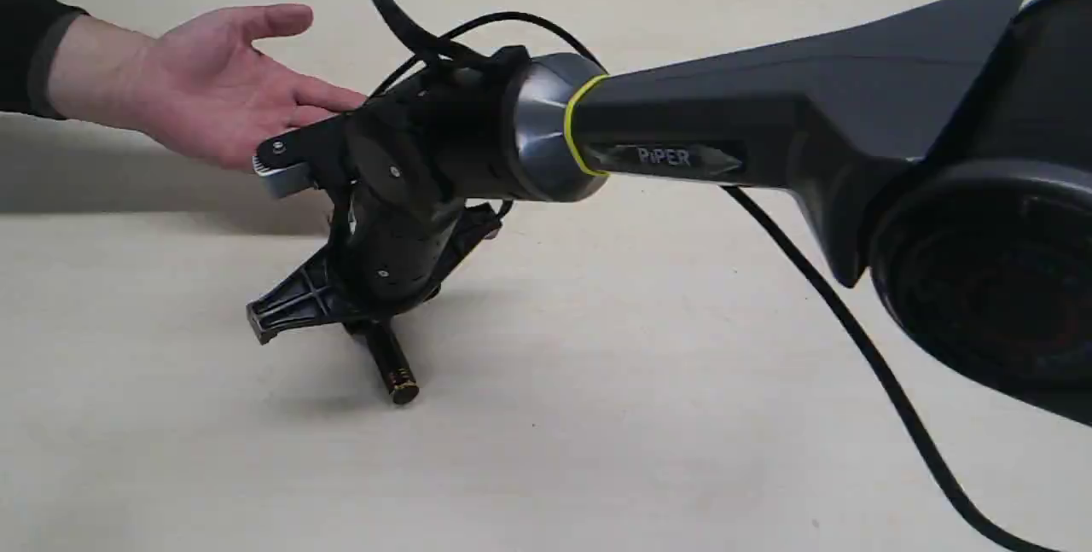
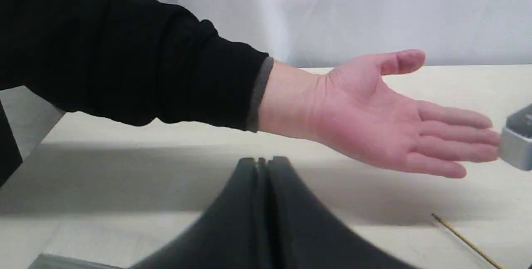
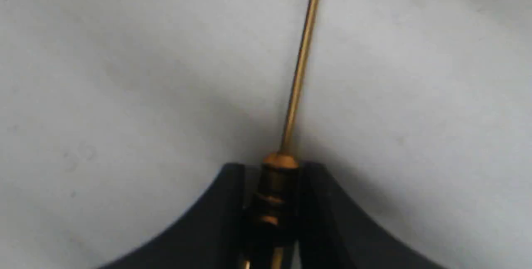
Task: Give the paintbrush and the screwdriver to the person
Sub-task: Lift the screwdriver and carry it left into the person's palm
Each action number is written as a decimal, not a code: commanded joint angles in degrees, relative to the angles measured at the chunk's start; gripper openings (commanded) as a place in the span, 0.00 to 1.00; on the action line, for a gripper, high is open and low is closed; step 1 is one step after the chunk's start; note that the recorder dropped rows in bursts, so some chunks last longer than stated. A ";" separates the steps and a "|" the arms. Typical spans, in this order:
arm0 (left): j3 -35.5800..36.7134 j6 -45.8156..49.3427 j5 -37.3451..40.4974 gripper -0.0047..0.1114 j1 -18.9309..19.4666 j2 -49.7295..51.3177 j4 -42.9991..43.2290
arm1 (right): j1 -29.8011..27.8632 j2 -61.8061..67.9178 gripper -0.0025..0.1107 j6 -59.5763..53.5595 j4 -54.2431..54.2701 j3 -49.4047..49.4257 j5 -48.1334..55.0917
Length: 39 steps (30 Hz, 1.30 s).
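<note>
The person's hand (image 1: 213, 83) is held palm up with fingers extended over the far left of the table, and it also shows in the left wrist view (image 2: 395, 123). My right gripper (image 1: 368, 326) reaches across below and just right of the hand, pointing down at the table. It is shut on the screwdriver (image 3: 276, 186), gripping near the gold collar. The black handle with its gold end cap (image 1: 394, 374) sticks out toward the camera, and the thin shaft (image 3: 300, 65) runs away over the table. My left gripper (image 2: 262, 164) is shut on nothing, high before the hand. The paintbrush is out of view.
The right arm (image 1: 768, 108) spans the table from the right, with its black cable (image 1: 853, 339) trailing over the surface. The person's black sleeve (image 2: 124, 53) comes in from the left. A grey block (image 2: 515, 144) on the right wrist sits close to the person's fingertips.
</note>
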 commanded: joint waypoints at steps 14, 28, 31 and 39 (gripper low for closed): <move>0.12 -0.12 -0.45 0.04 -0.47 -0.14 -0.13 | 9.75 -10.36 0.06 -11.72 -4.99 -15.60 8.77; 0.12 -0.12 -0.31 0.04 -0.47 -0.14 -0.25 | 5.37 -1.69 0.14 -7.50 -11.44 -16.83 -2.27; 0.12 -0.12 -0.31 0.04 -0.47 -0.14 -0.25 | 5.37 -0.60 0.32 -7.38 -11.93 -16.83 -4.25; 0.12 -0.12 -0.31 0.04 -0.47 -0.14 -0.25 | 5.13 -3.06 0.26 -7.23 -14.69 -16.93 3.14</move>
